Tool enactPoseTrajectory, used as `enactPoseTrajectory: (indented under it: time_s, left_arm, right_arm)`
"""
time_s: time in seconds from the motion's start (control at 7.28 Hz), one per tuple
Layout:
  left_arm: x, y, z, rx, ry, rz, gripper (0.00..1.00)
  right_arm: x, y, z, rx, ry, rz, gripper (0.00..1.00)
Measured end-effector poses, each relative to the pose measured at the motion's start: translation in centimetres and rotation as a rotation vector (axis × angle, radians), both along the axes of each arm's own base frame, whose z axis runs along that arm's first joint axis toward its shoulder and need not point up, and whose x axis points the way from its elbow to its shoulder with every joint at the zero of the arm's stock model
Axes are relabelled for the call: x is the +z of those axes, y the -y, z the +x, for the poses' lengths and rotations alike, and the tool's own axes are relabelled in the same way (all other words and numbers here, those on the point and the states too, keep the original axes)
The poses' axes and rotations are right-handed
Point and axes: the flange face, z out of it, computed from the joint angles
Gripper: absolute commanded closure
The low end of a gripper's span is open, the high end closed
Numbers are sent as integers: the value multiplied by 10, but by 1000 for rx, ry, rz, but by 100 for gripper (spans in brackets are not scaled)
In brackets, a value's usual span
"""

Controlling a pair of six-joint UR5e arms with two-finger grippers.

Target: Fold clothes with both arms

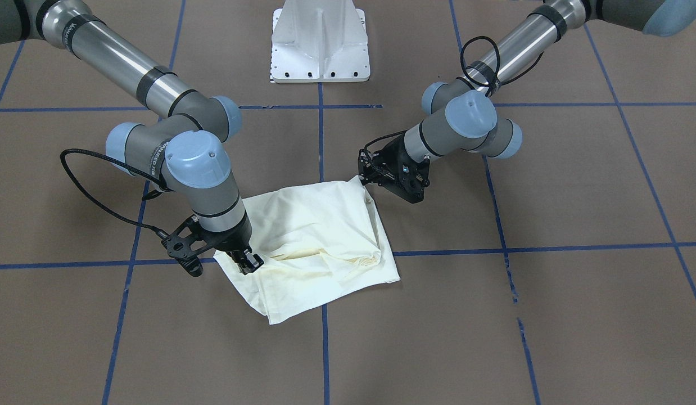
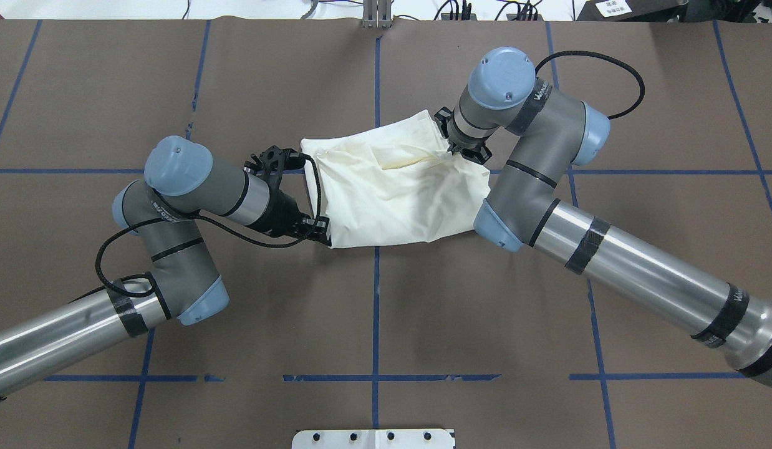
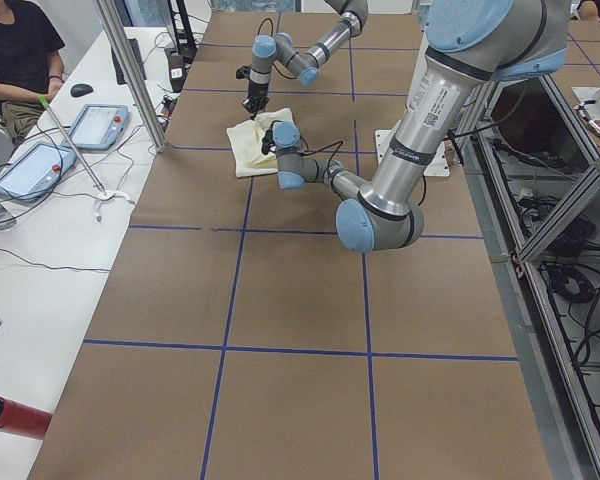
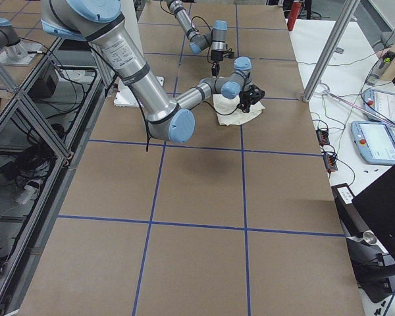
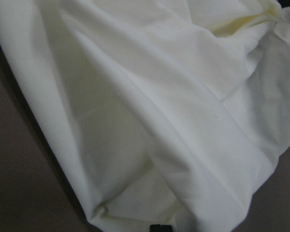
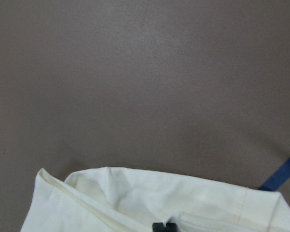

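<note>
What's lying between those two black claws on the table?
The folded cream shirt fills the stretch between the left gripper and the right gripper. Nothing else lies there; the overhead view shows it best.

The shirt (image 2: pixel 398 193) doesn't hide the left end effector's (image 2: pixel 320 229) fingertips.

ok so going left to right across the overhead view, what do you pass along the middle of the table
left arm → T-shirt → right arm
</note>
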Motion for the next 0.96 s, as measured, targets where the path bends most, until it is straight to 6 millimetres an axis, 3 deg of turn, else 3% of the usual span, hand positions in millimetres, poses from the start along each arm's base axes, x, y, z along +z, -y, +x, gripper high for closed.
enactPoseTrajectory:
  time_s: [0.27, 0.41, 0.55, 0.69, 0.96]
  left_arm:
    - [8, -12, -16, 40, -47, 0, 100]
    - [-1, -4, -28, 16, -55, -30, 86]
    - [-8, 17, -48, -46, -54, -68, 75]
    - [-9, 39, -64, -140, -38, -96, 75]
    - [-14, 74, -71, -334, 30, -122, 75]
  right_arm:
    - [1, 1, 1, 3, -1, -1, 100]
    - [1, 2, 2, 5, -1, 0, 100]
    - [1, 3, 3, 5, 0, 3, 100]
    - [-1, 3, 4, 4, 2, 6, 100]
    - [-4, 3, 4, 5, 5, 9, 100]
